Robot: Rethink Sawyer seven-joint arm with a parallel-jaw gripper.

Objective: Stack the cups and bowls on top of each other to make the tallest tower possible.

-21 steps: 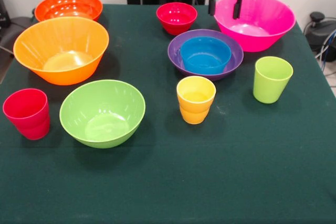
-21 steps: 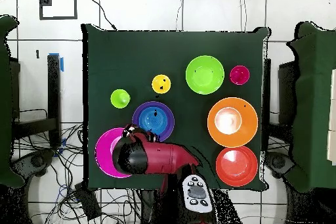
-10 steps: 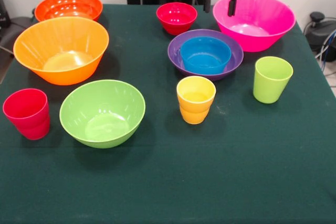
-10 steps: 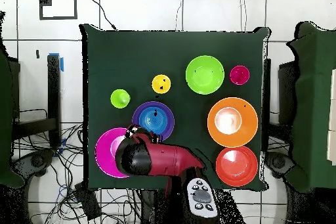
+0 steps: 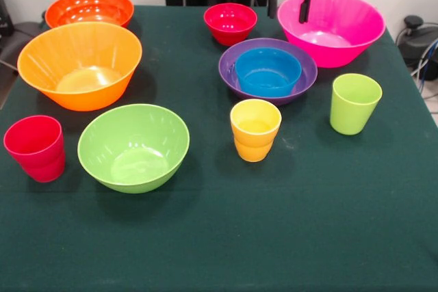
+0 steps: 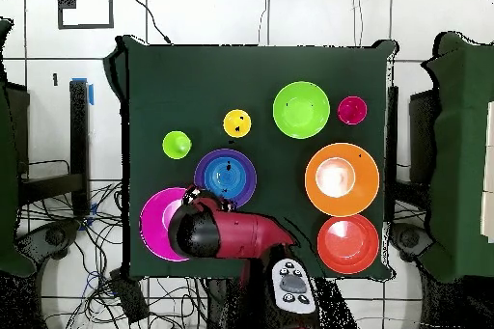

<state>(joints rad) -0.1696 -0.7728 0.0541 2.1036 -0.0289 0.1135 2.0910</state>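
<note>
My gripper [image 5: 289,3] hangs open and empty at the large pink bowl [image 5: 335,29], one finger outside its rim and one over the inside. In the overhead view the arm covers part of the pink bowl [image 6: 154,224]. The small blue bowl [image 5: 268,71] sits nested in the purple bowl [image 5: 229,66], just in front of the gripper. A small red bowl [image 5: 230,22] stands beside them. The yellow cup [image 5: 254,130], lime green cup [image 5: 354,102] and red cup [image 5: 35,147] stand upright and apart.
The light orange bowl [image 5: 80,63], red-orange bowl [image 5: 89,7] and lime green bowl [image 5: 133,146] stand separately on the green cloth [image 5: 274,237]. Cables and a black device [image 5: 414,35] lie beyond the table's edge near the pink bowl.
The gripper has shifted a little sideways and back at the pink bowl's rim, staying open. No cup or bowl has moved.
</note>
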